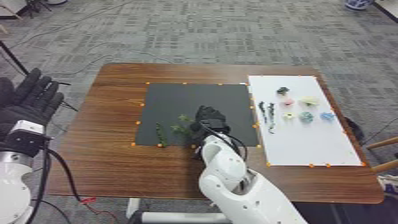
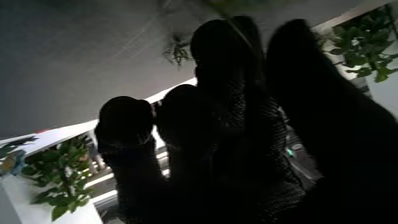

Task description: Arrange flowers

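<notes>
My right hand (image 1: 211,117) is over the right part of the black mat (image 1: 178,95), fingers pointing toward the far side. Just left of it lie leafy green sprigs (image 1: 181,130), and farther left a long green stem (image 1: 161,134). In the right wrist view the right hand (image 2: 222,135) has its fingers mostly closed; a thin line crosses near the fingertips, and whether it is held cannot be told. A small green sprig (image 2: 180,50) shows beyond them. My left hand (image 1: 34,97) is open off the table's left side. Flower heads (image 1: 306,117) lie on the white board (image 1: 298,145).
Dark twisted stems (image 1: 271,117) lie on the white board's left part. Small orange markers line the edges of the mat and board on the brown wooden table (image 1: 111,120). A black cable runs along my right forearm. A chair stands by the table's right side.
</notes>
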